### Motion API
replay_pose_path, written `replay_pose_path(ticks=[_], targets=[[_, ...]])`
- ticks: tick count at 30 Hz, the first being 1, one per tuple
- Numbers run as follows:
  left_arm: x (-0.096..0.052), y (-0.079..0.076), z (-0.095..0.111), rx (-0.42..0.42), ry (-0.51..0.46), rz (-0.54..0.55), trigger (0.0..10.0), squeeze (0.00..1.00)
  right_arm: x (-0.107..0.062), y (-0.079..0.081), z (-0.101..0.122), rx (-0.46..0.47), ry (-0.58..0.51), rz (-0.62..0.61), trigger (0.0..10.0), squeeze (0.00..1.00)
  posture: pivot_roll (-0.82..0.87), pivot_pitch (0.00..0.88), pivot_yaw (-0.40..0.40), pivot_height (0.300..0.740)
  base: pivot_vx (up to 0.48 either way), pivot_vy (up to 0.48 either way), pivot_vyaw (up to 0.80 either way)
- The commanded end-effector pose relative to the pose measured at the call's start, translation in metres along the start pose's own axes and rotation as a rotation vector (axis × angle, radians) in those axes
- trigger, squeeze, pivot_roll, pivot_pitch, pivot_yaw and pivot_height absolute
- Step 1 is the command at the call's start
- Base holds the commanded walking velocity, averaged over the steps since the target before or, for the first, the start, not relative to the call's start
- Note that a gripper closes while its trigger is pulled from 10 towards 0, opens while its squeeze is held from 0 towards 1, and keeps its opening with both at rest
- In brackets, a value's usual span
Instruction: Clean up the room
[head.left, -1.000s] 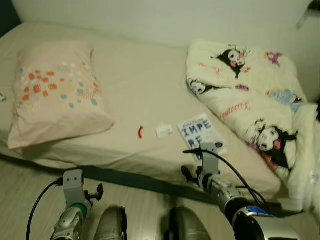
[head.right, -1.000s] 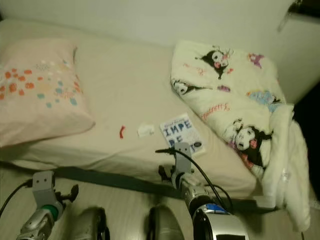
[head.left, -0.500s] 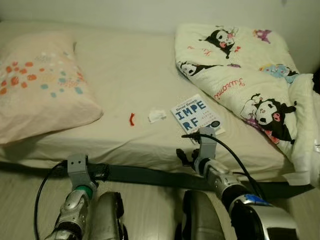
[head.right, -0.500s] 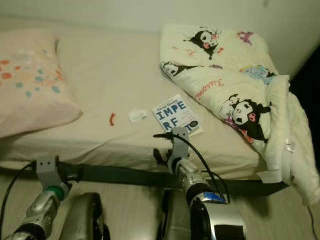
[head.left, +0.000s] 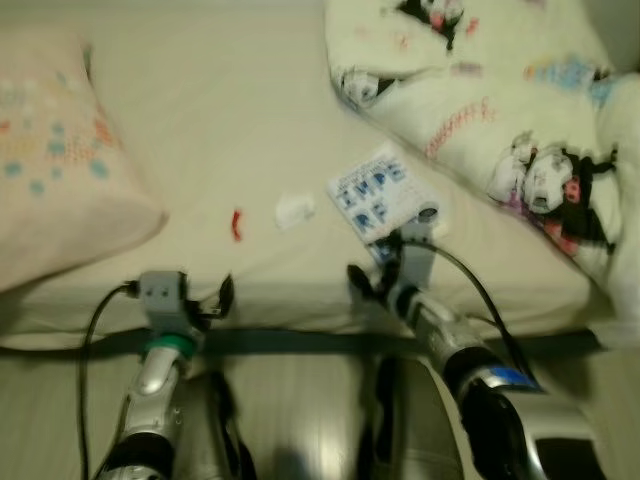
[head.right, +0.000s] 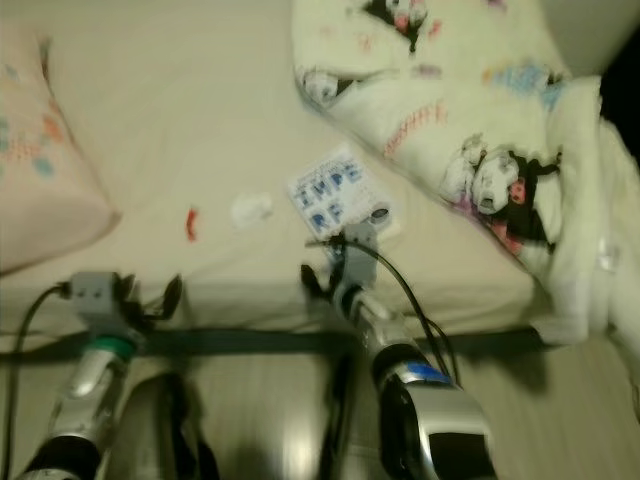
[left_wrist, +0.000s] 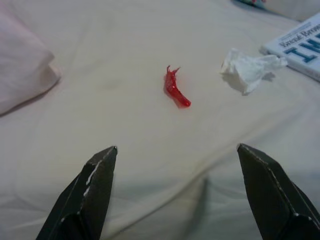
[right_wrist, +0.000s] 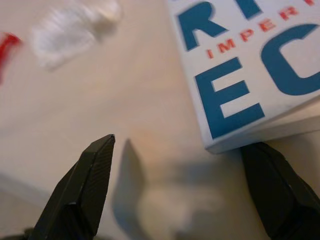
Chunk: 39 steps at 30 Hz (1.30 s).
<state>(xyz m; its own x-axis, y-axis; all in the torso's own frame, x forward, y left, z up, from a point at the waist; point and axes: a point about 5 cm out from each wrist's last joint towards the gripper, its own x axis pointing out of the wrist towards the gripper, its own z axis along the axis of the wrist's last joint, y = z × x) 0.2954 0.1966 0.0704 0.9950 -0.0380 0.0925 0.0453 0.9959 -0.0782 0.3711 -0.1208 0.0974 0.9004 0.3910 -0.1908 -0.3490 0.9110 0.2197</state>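
On the cream bed sheet (head.left: 220, 120) lie a small red wrapper (left_wrist: 176, 88), a crumpled white tissue (left_wrist: 248, 70) and a white book with blue letters (head.left: 378, 197). My left gripper (left_wrist: 192, 195) is open at the bed's near edge, short of the red wrapper. My right gripper (right_wrist: 185, 187) is open too, with the book's near corner (right_wrist: 250, 75) just beyond its fingertips. Nothing is held in either one.
A pink pillow with coloured dots (head.left: 50, 170) lies at the left. A cartoon-print duvet (head.left: 500, 110) is bunched at the right, hanging over the bed's edge. A dark bed frame rail (head.left: 290, 342) runs below the mattress. Pale floor lies under my arms.
The camera has come closer and tilted down, so the bed looms larger. Both grippers have advanced to the mattress edge, the right up to the book, the left toward the red wrapper.
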Motion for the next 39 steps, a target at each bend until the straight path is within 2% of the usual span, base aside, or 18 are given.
replay_pose_path(ticks=[1, 2, 5, 6, 9, 10, 13, 14, 16, 18, 22, 24, 27, 29, 31, 32, 34, 39], targets=[[-0.001, 0.0, 0.006, -0.009, -0.018, 0.018, 10.0, 0.0, 0.006, 0.013, 0.013, 0.018, -0.061, 0.088, 10.0, 0.0, 0.04, 0.313, 0.068, 0.51, 0.0, 0.0, 0.0], [0.002, -0.002, 0.017, -0.015, -0.055, 0.007, 10.0, 0.0, 0.011, 0.024, 0.023, 0.016, -0.098, 0.157, 10.0, 0.0, 0.04, 0.333, 0.075, 0.51, 0.0, 0.0, 0.0], [0.003, -0.005, 0.025, -0.02, -0.08, -0.003, 10.0, 0.0, 0.013, 0.032, 0.03, 0.013, -0.123, 0.203, 10.0, 0.0, 0.04, 0.337, 0.075, 0.51, 0.0, 0.0, 0.0], [0.008, -0.013, 0.038, -0.055, -0.119, -0.051, 10.0, 0.0, 0.015, 0.043, 0.035, 0.002, -0.147, 0.273, 10.0, 0.0, 0.04, 0.353, 0.076, 0.51, 0.0, 0.0, 0.0], [0.008, -0.013, 0.038, -0.055, -0.119, -0.051, 10.0, 0.0, 0.015, 0.043, 0.035, 0.002, -0.147, 0.273, 10.0, 0.0, 0.04, 0.353, 0.076, 0.51, 0.0, 0.0, 0.0], [0.014, -0.024, 0.057, -0.099, -0.164, -0.128, 10.0, 0.0, 0.016, 0.053, 0.035, 0.008, -0.161, 0.346, 10.0, 0.0, 0.04, 0.364, 0.075, 0.51, 0.0, 0.0, 0.0], [0.014, -0.024, 0.057, -0.099, -0.164, -0.128, 10.0, 0.0, 0.016, 0.053, 0.035, 0.008, -0.161, 0.346, 10.0, 0.0, 0.04, 0.364, 0.075, 0.51, 0.0, 0.0, 0.0], [0.018, -0.05, 0.077, -0.15, -0.189, -0.309, 10.0, 0.0, 0.011, 0.065, 0.028, 0.023, -0.199, 0.429, 10.0, 0.0, 0.01, 0.379, 0.083, 0.51, 0.0, 0.0, 0.0], [0.018, -0.05, 0.077, -0.15, -0.189, -0.309, 10.0, 0.0, 0.011, 0.065, 0.028, 0.023, -0.199, 0.429, 10.0, 0.0, 0.01, 0.379, 0.083, 0.51, 0.0, 0.0, 0.0], [0.015, -0.063, 0.072, -0.155, -0.156, -0.367, 10.0, 0.0, 0.008, 0.063, 0.027, 0.024, -0.232, 0.407, 10.0, 0.0, -0.01, 0.384, 0.087, 0.51, 0.0, 0.0, 0.0], [0.014, -0.067, 0.066, -0.158, -0.136, -0.355, 10.0, 0.0, 0.007, 0.062, 0.03, 0.02, -0.253, 0.402, 10.0, 0.0, -0.02, 0.387, 0.086, 0.51, 0.0, 0.0, 0.0], [0.025, -0.075, 0.059, -0.142, -0.12, -0.278, 10.0, 0.0, -0.001, 0.066, 0.036, -0.066, -0.299, 0.411, 10.0, 0.0, -0.08, 0.405, 0.087, 0.51, 0.0, 0.0, 0.0], [0.027, -0.076, 0.059, -0.137, -0.121, -0.268, 10.0, 0.0, -0.003, 0.066, 0.037, -0.08, -0.304, 0.413, 10.0, 0.0, -0.08, 0.405, 0.087, 0.51, 0.0, 0.0, 0.0], [0.039, -0.08, 0.062, -0.109, -0.136, -0.249, 10.0, 0.0, -0.013, 0.067, 0.03, -0.099, -0.296, 0.419, 10.0, 0.0, -0.15, 0.434, 0.095, 0.51, 0.0, 0.0, 0.0], [0.06, -0.084, 0.073, -0.08, -0.158, -0.209, 10.0, 0.0, -0.033, 0.068, 0.016, -0.114, -0.267, 0.426, 10.0, 0.0, -0.18, 0.445, 0.096, 0.51, 0.0, 0.0, 0.0], [0.06, -0.084, 0.073, -0.08, -0.158, -0.209, 10.0, 0.0, -0.033, 0.068, 0.016, -0.114, -0.267, 0.426, 10.0, 0.0, -0.18, 0.445, 0.096, 0.51, 0.0, 0.0, 0.0], [0.076, -0.08, 0.091, -0.045, -0.183, -0.17, 10.0, 0.0, -0.057, 0.065, 0.009, -0.084, -0.254, 0.394, 10.0, 0.0, -0.21, 0.453, 0.099, 0.51, 0.0, 0.0, 0.0], [0.087, -0.071, 0.107, 0.001, -0.227, -0.117, 10.0, 0.0, -0.074, 0.054, 0.013, -0.057, -0.267, 0.338, 10.0, 0.0, -0.25, 0.47, 0.1, 0.51, 0.0, 0.0, -0.16]])
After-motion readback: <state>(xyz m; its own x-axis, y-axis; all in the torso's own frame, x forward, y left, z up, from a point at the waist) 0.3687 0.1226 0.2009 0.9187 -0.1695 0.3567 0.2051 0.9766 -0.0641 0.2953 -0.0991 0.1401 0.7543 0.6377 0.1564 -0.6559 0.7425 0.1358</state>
